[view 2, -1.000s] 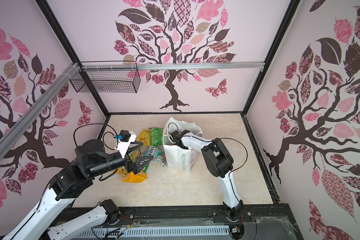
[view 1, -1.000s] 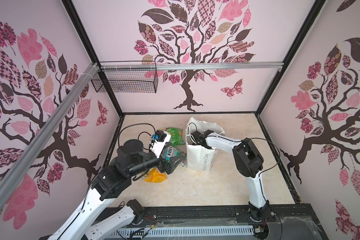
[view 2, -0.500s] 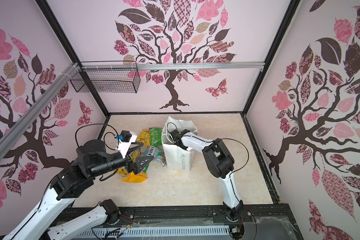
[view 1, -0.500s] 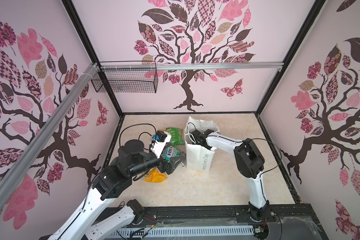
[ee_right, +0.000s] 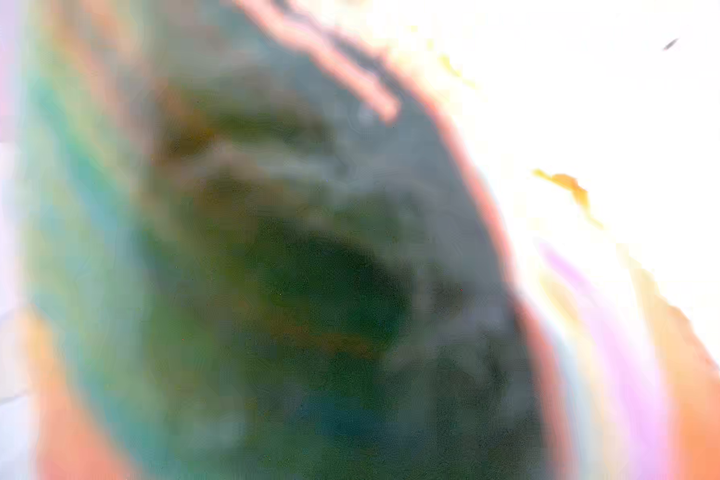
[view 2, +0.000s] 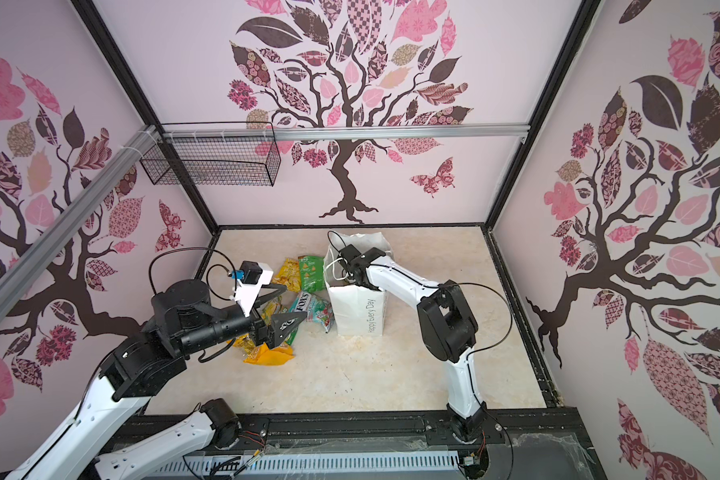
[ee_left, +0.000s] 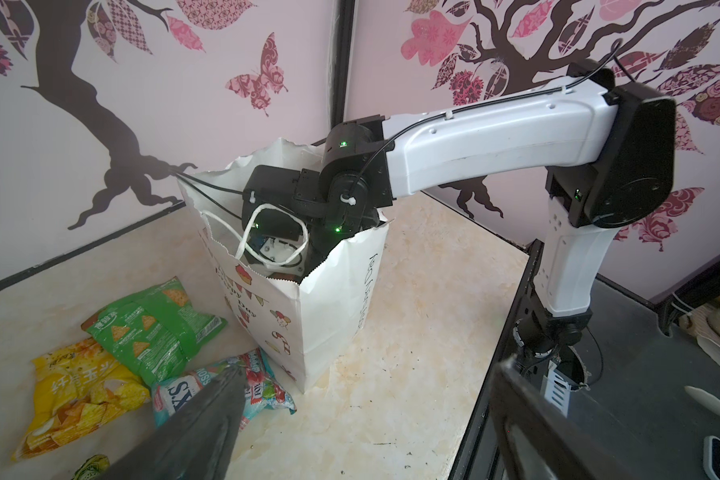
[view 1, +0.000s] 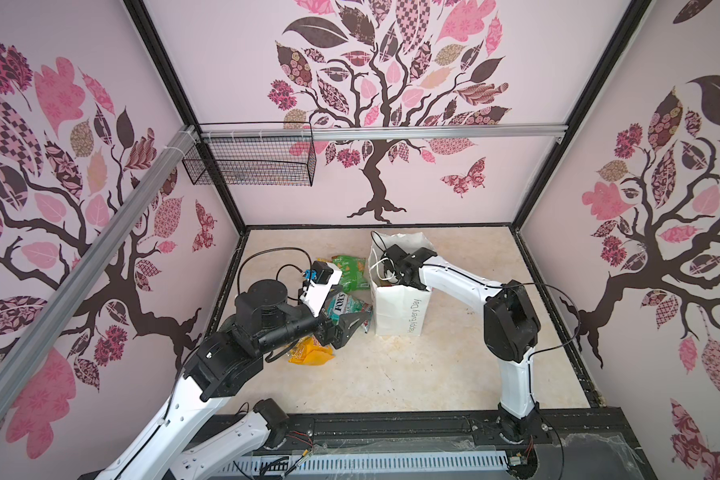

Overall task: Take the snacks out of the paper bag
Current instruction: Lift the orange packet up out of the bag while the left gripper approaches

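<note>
Five snacks on table, one paper bag; left gripper spread, empty; right gripper in bag, grip unreadable.

The right arm is reaching down into the open top of the upright bag, and its tip is rising, out of sight inside. The left gripper is hovering with jaws spread wide over the packets lying left of the bag. These are a yellow packet and a green packet at the back, a teal packet just beside the bag, and a yellow-orange packet nearest the front.
</note>
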`<action>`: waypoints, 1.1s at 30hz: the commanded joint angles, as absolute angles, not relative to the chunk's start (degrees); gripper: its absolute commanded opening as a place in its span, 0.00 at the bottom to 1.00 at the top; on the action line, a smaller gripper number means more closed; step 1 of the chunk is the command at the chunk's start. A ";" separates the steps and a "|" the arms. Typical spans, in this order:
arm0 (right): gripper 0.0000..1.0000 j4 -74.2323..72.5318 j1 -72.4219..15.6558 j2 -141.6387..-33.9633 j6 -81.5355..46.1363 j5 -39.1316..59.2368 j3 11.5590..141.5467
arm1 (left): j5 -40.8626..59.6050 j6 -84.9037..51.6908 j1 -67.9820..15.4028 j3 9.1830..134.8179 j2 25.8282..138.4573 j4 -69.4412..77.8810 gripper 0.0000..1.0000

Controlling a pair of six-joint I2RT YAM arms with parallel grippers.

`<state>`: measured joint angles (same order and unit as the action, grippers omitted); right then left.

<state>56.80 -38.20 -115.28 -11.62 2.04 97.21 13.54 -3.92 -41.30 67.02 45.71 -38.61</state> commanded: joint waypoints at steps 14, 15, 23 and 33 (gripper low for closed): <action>0.08 60.63 -38.32 -108.37 -11.83 -0.07 106.94 | 13.73 -3.91 -41.42 66.01 45.67 -36.96 0.93; 0.08 60.49 -38.30 -108.28 -11.73 0.09 107.20 | 13.79 -3.87 -41.48 66.10 45.74 -36.97 0.93; 0.09 54.02 -37.34 -107.30 -14.10 7.13 100.81 | 8.92 -9.38 -41.42 64.15 48.00 -34.52 0.93; 0.10 49.78 -37.35 -105.00 -17.47 10.68 97.50 | 6.26 -29.54 -41.41 59.17 60.50 -17.23 0.85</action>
<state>52.42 -37.39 -110.45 -15.88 8.84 97.03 4.78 -23.22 -41.30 60.20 57.74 -25.15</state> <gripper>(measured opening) 0.227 0.866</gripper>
